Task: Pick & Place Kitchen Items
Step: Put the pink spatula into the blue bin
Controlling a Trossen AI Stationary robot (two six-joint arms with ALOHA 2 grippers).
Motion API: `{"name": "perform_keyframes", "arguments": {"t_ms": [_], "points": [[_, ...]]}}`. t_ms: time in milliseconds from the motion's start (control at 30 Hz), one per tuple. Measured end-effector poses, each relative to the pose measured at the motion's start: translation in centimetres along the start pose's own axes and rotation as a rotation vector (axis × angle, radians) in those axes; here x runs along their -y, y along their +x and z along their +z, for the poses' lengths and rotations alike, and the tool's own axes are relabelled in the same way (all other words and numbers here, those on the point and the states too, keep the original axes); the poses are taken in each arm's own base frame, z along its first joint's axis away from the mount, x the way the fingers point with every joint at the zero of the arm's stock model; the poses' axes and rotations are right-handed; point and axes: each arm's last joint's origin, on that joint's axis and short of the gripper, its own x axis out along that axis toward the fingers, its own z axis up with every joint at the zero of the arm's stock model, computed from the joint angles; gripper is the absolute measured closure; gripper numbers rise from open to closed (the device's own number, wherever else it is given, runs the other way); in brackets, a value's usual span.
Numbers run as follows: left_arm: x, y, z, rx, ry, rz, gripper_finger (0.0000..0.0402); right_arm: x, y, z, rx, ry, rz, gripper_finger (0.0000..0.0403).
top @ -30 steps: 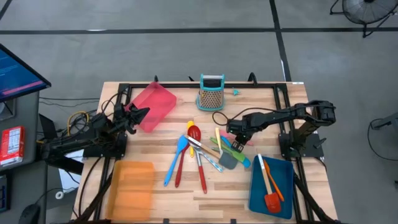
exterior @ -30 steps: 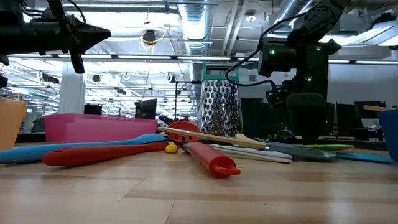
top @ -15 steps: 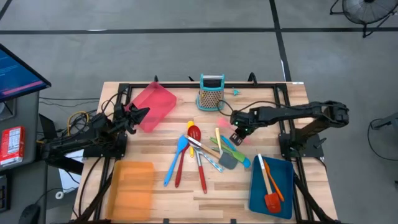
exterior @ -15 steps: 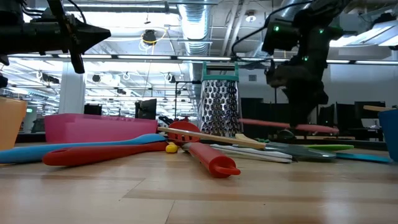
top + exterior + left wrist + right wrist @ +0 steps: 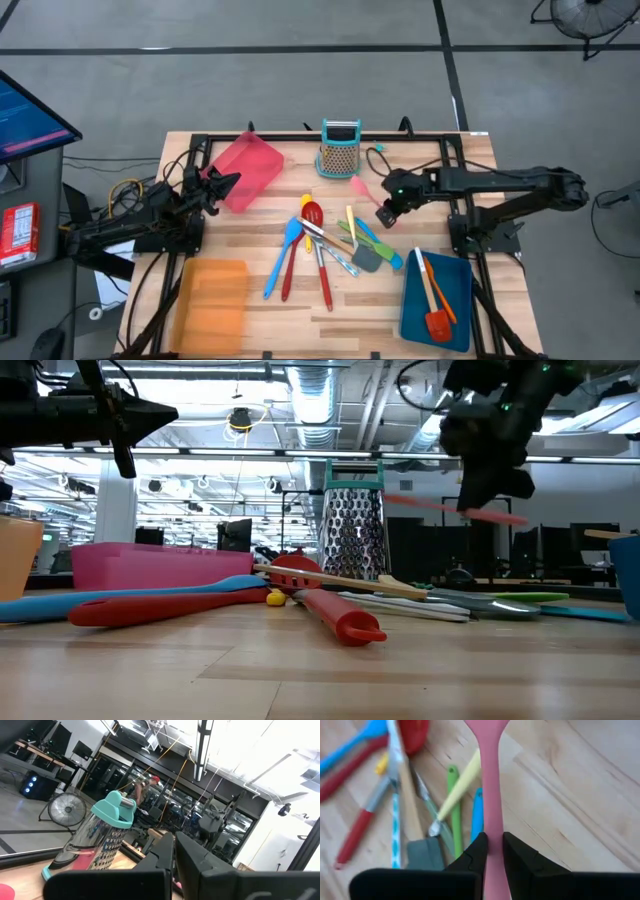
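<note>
I have a pink utensil pinched between the closed fingers of the right gripper, held by its handle and lifted clear of the table, as the low view shows, where it hangs roughly level in the air. In the high view it sticks out from the gripper toward the box grater, above the bare wood just beside the pile.

The rest of the utensils lie in a loose heap at mid-table: red and blue spoons, a green handle, a grey spatula and some silvery pieces, all crossing one another. A blue tray near my right arm already holds an orange spatula and another long piece; the red tray and orange tray sit on the left side.

The left gripper waits by the red tray, its fingers closed on nothing.

I judge this as the carry step: picked, not yet placed. Next I need to swing the pink utensil over a tray, probably the blue one nearby, lower it and release without clipping the rim.
</note>
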Motion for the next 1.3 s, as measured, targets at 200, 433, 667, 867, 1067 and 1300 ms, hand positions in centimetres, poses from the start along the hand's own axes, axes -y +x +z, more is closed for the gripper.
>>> {"name": "perform_keyframes", "arguments": {"t_ms": [200, 433, 667, 867, 1067, 1300], "points": [[0.0, 0.0, 0.0, 0.000, 0.000, 0.000, 0.0399, -0.8, -2.6, 0.6, 0.121, 0.004, 0.203, 0.0356], [0.0, 0.0, 0.0, 0.000, 0.000, 0.000, 0.0399, -1.9, -6.5, 1.6, 0.322, -0.044, 0.509, 0.0356], [0.0, 0.0, 0.0, 0.000, 0.000, 0.000, 0.0399, -2.5, -10.5, 2.1, 0.530, -0.110, 0.757, 0.0356], [0.0, 0.0, 0.0, 0.000, 0.000, 0.000, 0.0399, -2.9, -13.4, 2.2, 0.672, -0.202, 0.964, 0.0356], [0.0, 0.0, 0.0, 0.000, 0.000, 0.000, 0.0399, -2.8, -14.9, 2.0, 0.740, -0.230, 1.035, 0.0356], [0.0, 0.0, 0.0, 0.000, 0.000, 0.000, 0.0399, -3.4, -13.8, 0.6, 0.455, -0.118, 1.074, 0.0356]]}}
